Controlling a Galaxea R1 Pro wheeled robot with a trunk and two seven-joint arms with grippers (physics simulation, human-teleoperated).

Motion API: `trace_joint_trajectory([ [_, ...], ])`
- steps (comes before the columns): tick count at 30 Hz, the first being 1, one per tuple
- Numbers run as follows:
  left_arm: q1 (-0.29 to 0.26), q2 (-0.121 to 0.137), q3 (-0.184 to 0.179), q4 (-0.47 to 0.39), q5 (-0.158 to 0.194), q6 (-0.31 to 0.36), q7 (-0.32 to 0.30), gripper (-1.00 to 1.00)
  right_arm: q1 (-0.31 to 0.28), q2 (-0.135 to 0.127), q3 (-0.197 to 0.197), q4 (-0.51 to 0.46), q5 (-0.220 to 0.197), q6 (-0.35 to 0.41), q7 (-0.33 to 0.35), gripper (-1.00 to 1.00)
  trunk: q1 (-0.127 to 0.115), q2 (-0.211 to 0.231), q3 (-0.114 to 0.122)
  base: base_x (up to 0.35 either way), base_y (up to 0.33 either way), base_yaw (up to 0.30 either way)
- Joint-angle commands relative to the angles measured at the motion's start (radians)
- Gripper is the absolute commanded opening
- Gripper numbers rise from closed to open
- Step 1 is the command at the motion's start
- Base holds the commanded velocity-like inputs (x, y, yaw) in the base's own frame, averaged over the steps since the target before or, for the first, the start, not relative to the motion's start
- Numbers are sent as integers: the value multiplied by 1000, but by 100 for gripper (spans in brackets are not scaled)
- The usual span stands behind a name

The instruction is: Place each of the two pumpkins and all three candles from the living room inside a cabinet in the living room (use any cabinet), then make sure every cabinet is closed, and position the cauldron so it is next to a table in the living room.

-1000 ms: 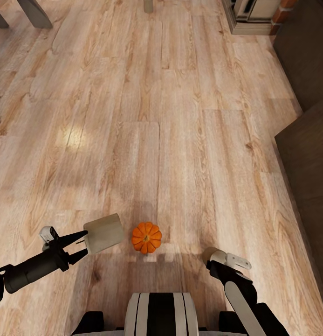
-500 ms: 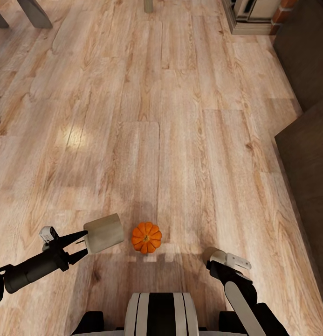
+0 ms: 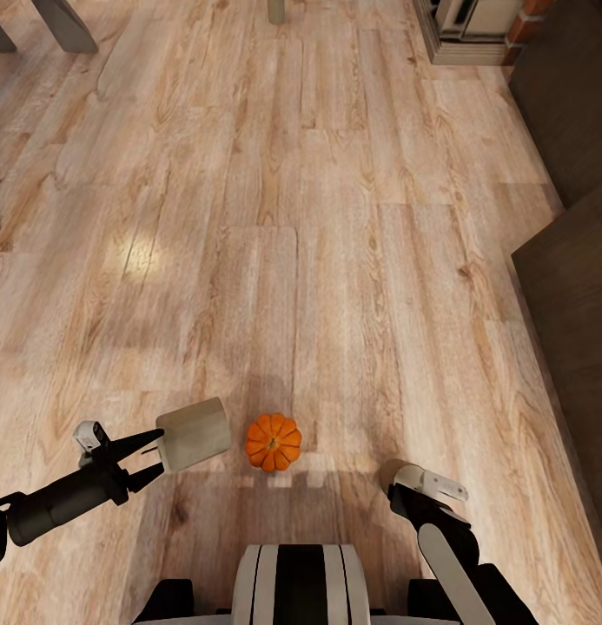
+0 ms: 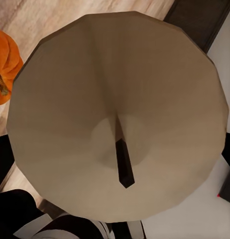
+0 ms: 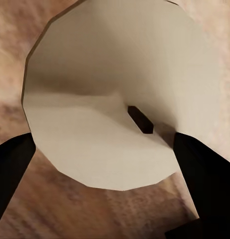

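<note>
One orange ribbed pumpkin (image 3: 273, 441) sits on the wood floor just ahead of my base, and its edge appears as pumpkin (image 4: 4, 64) in the left wrist view. My left gripper (image 3: 156, 453) is shut on an off-white candle (image 3: 195, 433) held above the floor, left of the pumpkin; the candle (image 4: 117, 114) shows its top face and dark wick. My right gripper (image 3: 398, 479) is low at the right, shut on a second candle (image 3: 391, 473). That candle (image 5: 112, 94) sits between the two black fingers (image 5: 207, 174).
A dark-brown cabinet top (image 3: 574, 304) runs along the right edge, with another dark block (image 3: 565, 87) behind it. A brick-edged fireplace base (image 3: 470, 35) stands far right. Grey furniture legs (image 3: 64, 22) stand at the far left. Open wood floor lies ahead.
</note>
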Motion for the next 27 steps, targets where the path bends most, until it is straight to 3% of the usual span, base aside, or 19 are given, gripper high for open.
trace_joint_trajectory([
  [1, -1, 0, 0, 1, -6, 3, -8, -100, -1, -2, 2, -3, 0, -9, -8, -100, 0, 0, -1, 0, 0, 0],
  [22, -1, -1, -3, 1, -6, 3, -7, -100, -1, -2, 2, -2, 0, -9, -8, -100, 0, 0, -1, 0, 0, 0],
  [27, -1, -1, -6, 1, -6, 3, -6, -100, -1, -2, 2, -2, 0, -9, -8, -100, -2, 1, 19, 0, 0, 0],
])
